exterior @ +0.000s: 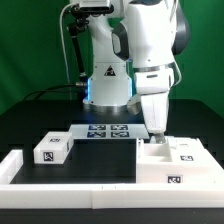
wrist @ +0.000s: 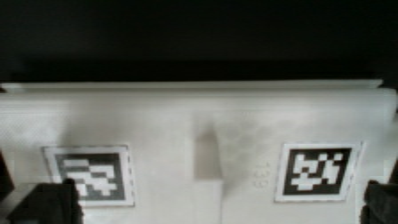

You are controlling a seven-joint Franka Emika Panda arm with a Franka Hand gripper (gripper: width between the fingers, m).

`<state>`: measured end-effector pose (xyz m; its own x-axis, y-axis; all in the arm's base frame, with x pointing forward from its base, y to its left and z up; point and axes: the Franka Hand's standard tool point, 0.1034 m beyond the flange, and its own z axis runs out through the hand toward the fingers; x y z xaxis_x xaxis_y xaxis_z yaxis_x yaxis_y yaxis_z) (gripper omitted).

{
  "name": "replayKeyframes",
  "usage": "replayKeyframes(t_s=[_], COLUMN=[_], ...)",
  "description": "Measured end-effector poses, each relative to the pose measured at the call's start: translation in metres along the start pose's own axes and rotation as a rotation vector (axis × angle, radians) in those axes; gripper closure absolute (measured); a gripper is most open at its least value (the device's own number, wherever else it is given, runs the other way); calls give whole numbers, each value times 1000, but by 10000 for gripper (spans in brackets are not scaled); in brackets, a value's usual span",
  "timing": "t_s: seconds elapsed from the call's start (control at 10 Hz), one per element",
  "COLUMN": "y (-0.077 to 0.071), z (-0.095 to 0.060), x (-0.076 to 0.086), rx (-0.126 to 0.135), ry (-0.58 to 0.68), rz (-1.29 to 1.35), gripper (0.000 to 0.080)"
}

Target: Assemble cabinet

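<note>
One gripper (exterior: 156, 133) hangs low over the white cabinet (exterior: 186, 165), which sits on the black table (exterior: 100, 163) at the exterior view's right. Its jaws are spread wide, fingers (wrist: 45, 205) flanking two cabinet tags (wrist: 317, 170).

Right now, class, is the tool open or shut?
Open: the tool has its fingers spread wide over the cabinet in the wrist view.

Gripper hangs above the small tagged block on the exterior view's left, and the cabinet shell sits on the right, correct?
Wrong place: the gripper is above the cabinet shell on the exterior view's right; the small tagged block lies apart on the left. The exterior view shows it.
</note>
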<state>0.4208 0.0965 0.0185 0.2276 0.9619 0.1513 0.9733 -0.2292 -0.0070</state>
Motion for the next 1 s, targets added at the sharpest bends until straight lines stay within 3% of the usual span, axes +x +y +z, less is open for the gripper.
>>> replayKeyframes(t_s=[0.3, 0.5, 0.6, 0.7, 0.8, 0.9, 1.0], y=[-3, -3, -4, -4, -4, -4, -4], z=[5, 6, 6, 7, 7, 7, 6], x=[-2, -2, -3, -3, -4, -4, -4], rx=[13, 15, 16, 17, 17, 17, 16], ry=[1, 0, 0, 0, 0, 0, 0], rz=[6, 7, 7, 8, 9, 9, 9], gripper=[2, 253, 253, 454, 589, 589, 732])
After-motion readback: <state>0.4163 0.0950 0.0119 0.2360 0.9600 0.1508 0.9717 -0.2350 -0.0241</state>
